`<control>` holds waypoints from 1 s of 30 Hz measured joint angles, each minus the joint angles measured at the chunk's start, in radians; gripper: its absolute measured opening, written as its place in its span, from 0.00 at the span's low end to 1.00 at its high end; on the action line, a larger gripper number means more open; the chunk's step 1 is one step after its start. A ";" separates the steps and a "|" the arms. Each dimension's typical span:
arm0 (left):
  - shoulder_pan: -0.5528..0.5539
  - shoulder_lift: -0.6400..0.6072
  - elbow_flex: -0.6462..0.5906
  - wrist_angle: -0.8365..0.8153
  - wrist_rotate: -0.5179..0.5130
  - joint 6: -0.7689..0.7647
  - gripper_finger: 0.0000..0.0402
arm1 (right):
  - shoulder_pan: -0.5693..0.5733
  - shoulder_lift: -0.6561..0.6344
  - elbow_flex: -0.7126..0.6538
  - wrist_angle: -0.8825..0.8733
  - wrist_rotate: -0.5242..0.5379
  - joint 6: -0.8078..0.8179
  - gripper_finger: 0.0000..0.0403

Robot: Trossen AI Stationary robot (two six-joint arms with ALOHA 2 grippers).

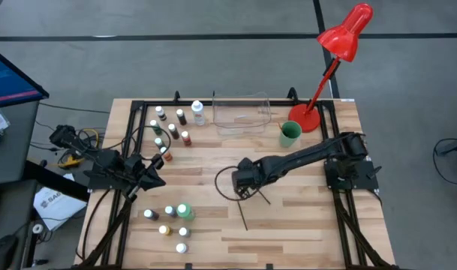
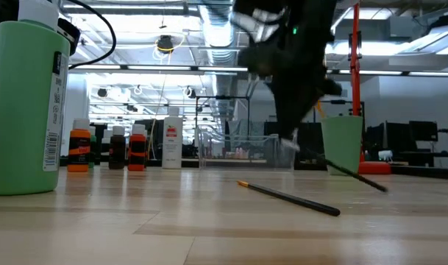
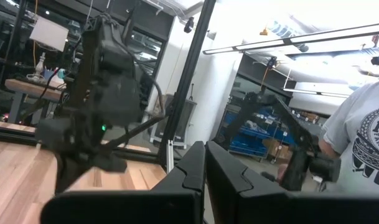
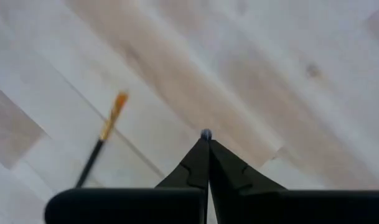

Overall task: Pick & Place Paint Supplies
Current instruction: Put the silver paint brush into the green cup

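Near bench (image 1: 303,225) centre, right gripper (image 1: 245,188) is clenched on a thin brush (image 2: 352,174), lifted slightly at a tilt. Second brush (image 1: 243,218) lies flat at its 6 o'clock. Keep the pinch firm, lift straight, swing toward the clear tray (image 1: 242,112) at 12 o'clock. Left gripper (image 1: 154,178) clenched, empty, idle at 9 o'clock.

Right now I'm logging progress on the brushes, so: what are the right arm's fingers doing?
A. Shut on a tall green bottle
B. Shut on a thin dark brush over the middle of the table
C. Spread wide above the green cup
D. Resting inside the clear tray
B: the right gripper is pinched shut on a thin dark brush that slants from it, while another brush lies flat on the table.
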 joint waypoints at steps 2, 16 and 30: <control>0.000 0.000 0.000 0.000 0.000 0.000 0.00 | -0.006 -0.053 0.000 -0.002 0.058 0.000 0.00; 0.000 0.000 0.000 0.002 0.000 0.000 0.00 | -0.154 -0.444 0.002 -0.133 0.371 -0.138 0.00; 0.000 0.000 0.000 0.004 0.000 0.000 0.00 | -0.157 -0.341 -0.002 -0.166 0.222 -0.149 0.02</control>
